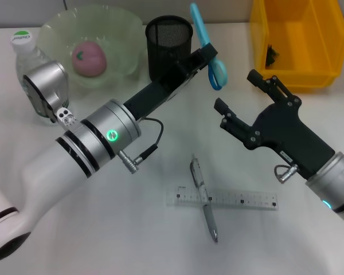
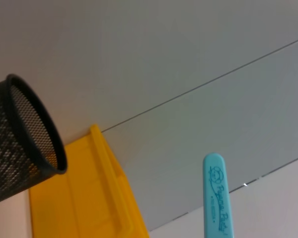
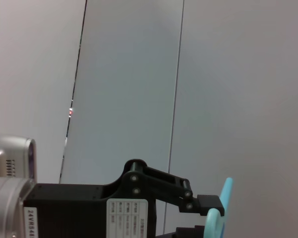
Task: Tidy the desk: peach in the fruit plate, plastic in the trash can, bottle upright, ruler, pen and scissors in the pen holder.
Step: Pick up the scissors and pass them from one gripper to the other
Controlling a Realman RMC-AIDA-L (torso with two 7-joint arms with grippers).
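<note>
Above the white desk point(image 1: 103, 229), left pincer point(image 1: 208, 54) clamps light-blue scissors point(image 1: 209, 51) beside the black mesh pen holder point(image 1: 169, 46); right pincer point(image 1: 235, 94) gapes.

A plain pale grey panelled wall point(image 2: 179, 54), split by thin dark seams, stands behind the white flat tabletop point(image 1: 132, 229).

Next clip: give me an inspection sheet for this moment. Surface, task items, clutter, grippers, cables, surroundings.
Surface: white desk.
Job's things: peach in fruit plate; bottle upright beside it; plastic in trash can; pen lying across ruler on the desk; scissors held up beside pen holder, not yet in.
Clutter: nothing seen.
Grippers: left gripper shut on scissors; right gripper open, empty, above the desk.
Cables: short lead at left wrist.
Surroundings: plain wall.
</note>
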